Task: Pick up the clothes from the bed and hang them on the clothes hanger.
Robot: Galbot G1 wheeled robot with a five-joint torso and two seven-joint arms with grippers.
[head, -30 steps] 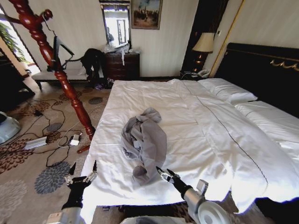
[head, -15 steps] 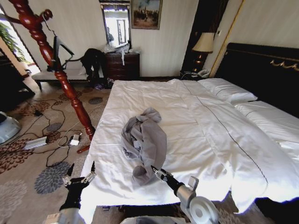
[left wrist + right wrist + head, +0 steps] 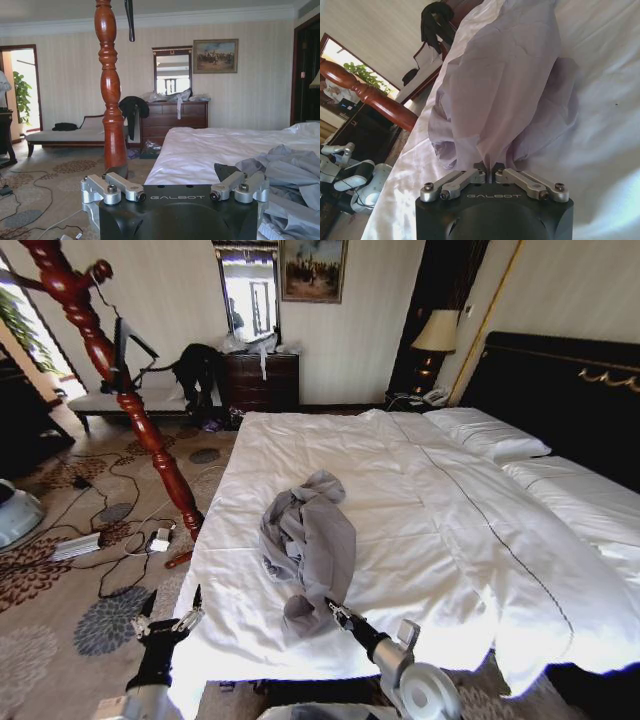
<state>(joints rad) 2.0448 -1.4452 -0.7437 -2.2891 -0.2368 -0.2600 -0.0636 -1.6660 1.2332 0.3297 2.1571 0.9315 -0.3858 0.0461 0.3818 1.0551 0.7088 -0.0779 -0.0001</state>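
- The very wide bed with white sheets point(image 3: 420, 500), crossed by a thin dark seam line, stands against a tall black headboard point(image 3: 560, 390).
- White pillows point(image 3: 490, 435) lie at its head end, next to the headboard.
- The light silvery-grey crinkly jacket point(image 3: 308, 540) lies crumpled on the sheet near the foot edge, towards the side by the floor.
- The patterned carpet floor point(image 3: 60, 570) beside the bed carries loose cables and a white power strip point(image 3: 75, 546).
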